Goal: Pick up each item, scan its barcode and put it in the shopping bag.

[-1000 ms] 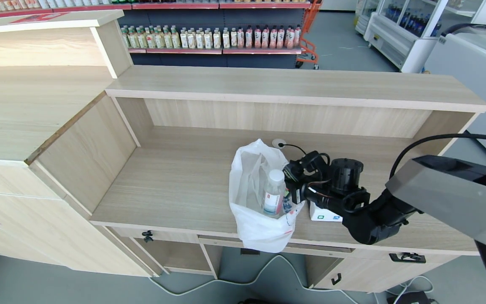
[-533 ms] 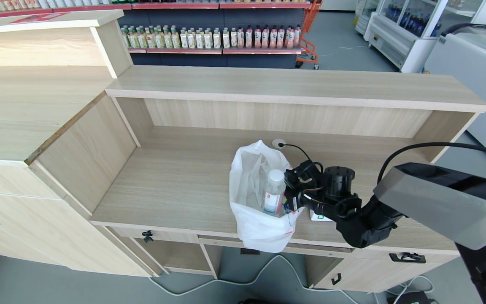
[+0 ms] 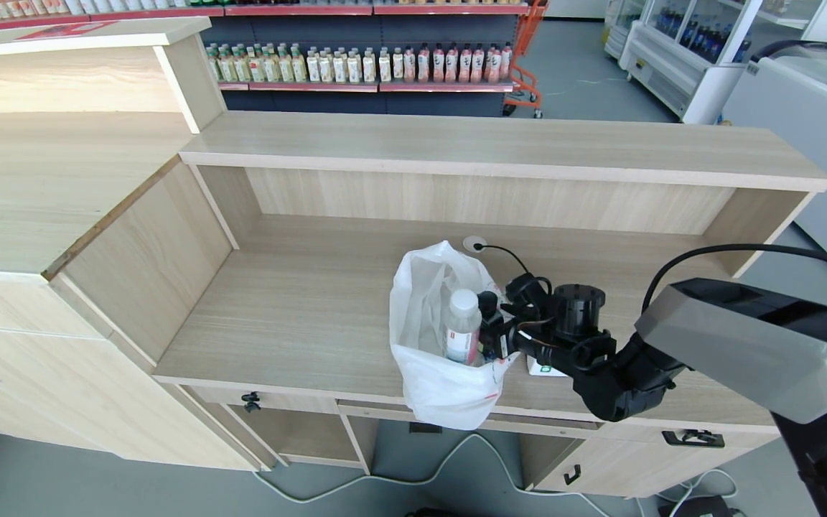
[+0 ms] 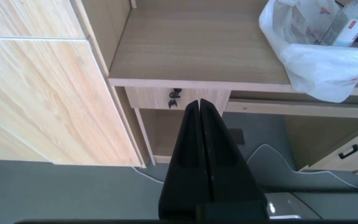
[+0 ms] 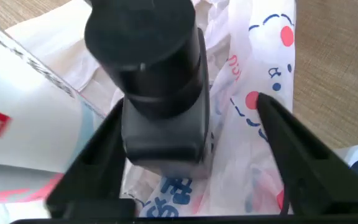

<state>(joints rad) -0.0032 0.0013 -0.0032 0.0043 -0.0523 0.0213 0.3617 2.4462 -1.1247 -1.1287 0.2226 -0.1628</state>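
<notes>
A white plastic shopping bag [image 3: 435,391] stands open near the counter's front edge, also seen in the left wrist view [image 4: 319,62] and the right wrist view [image 5: 263,56]. Inside it stands a clear bottle [image 3: 462,329] with a white cap and red label. Beside that bottle is a black capped container [image 3: 487,314]. My right gripper [image 3: 494,336] is at the bag's right rim, open, with the black container [image 5: 160,87] between its fingers; one finger [image 5: 89,168] is against it and the other [image 5: 297,155] is apart. My left gripper [image 4: 201,124] is shut with nothing in it, low in front of the counter.
A small white box [image 3: 544,368] lies on the counter [image 3: 298,316] under my right arm. A black cable runs from a grommet [image 3: 474,243] behind the bag. The counter has a raised back wall and a side panel on the left. Drawers sit below the front edge.
My right gripper has moved down into the bag's mouth. The black container now stands beside the clear bottle, which has shifted slightly left.
</notes>
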